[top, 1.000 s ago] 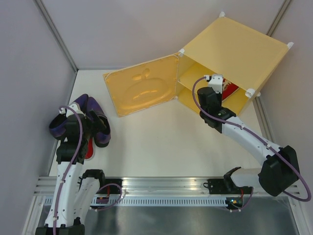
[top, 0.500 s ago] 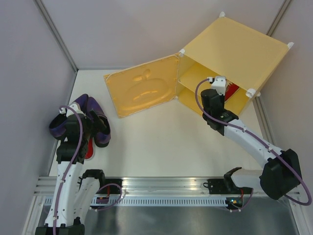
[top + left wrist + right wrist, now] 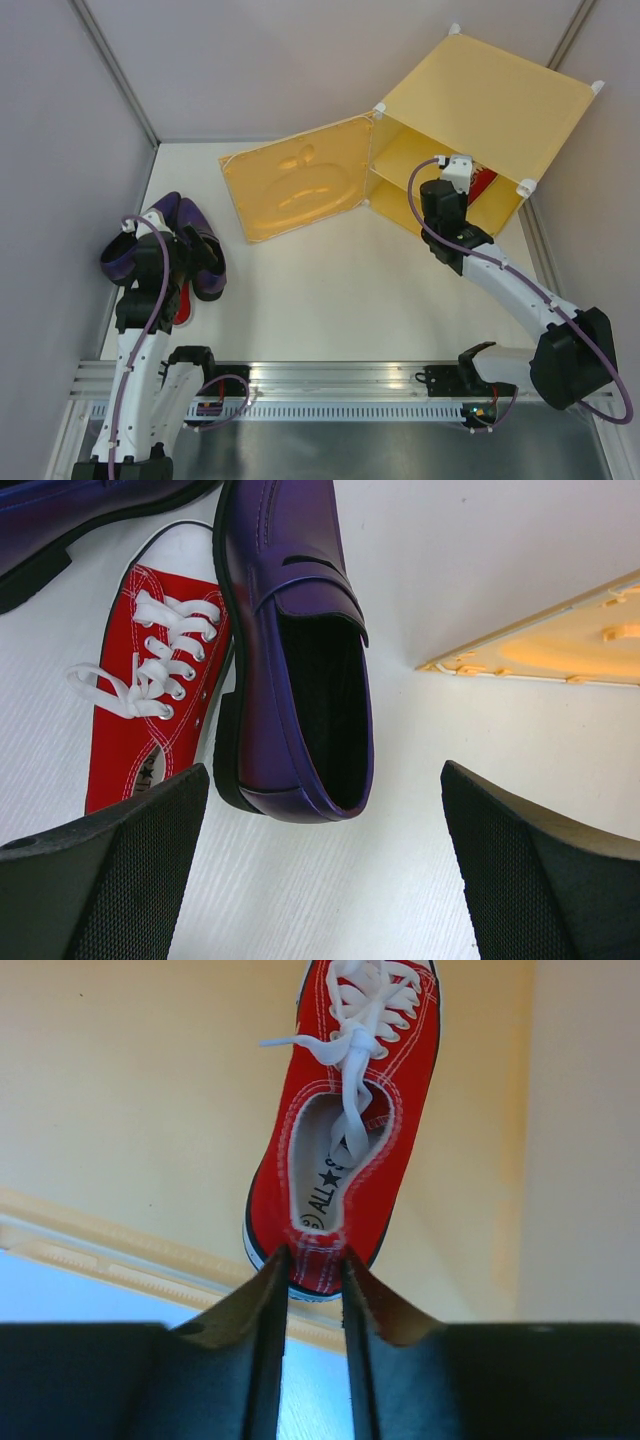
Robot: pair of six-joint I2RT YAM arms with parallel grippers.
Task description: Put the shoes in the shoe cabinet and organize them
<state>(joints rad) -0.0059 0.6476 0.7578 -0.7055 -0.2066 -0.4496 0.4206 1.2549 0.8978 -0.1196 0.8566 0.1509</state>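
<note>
right gripper (image 3: 315, 1260): fingers drawn close together and opening slightly at the heel rim of a red sneaker (image 3: 345, 1130). the shoe's toe and white laces point away from the wrist, into the shoe cabinet (image 3: 480, 100). in the wrist view the sneaker lies over a yellow panel, with its heel just at that panel's front edge. whether the sole rests on the panel cannot be determined. from overhead, the right arm reaches into the cabinet opening and a strip of red shows just beside the gripper, inside. which compartment holds it cannot be told with confidence. the cabinet stands at the far right of the table (image 3: 320, 290), its apple-embossed door (image 3: 295, 190) swung fully open to the left. left gripper (image 3: 322, 780): jaws spread wide, nothing between them, held above the shoes at the left edge of the table. directly beneath it lies a purple loafer (image 3: 270, 630), upright with its opening facing up. a second red sneaker (image 3: 150, 710) lies touching the loafer's side, laces up. a second loafer (image 3: 60, 510) lies near the sneaker's toe, only partly in view. all three shoes are on the table, well apart from the cabinet.
</note>
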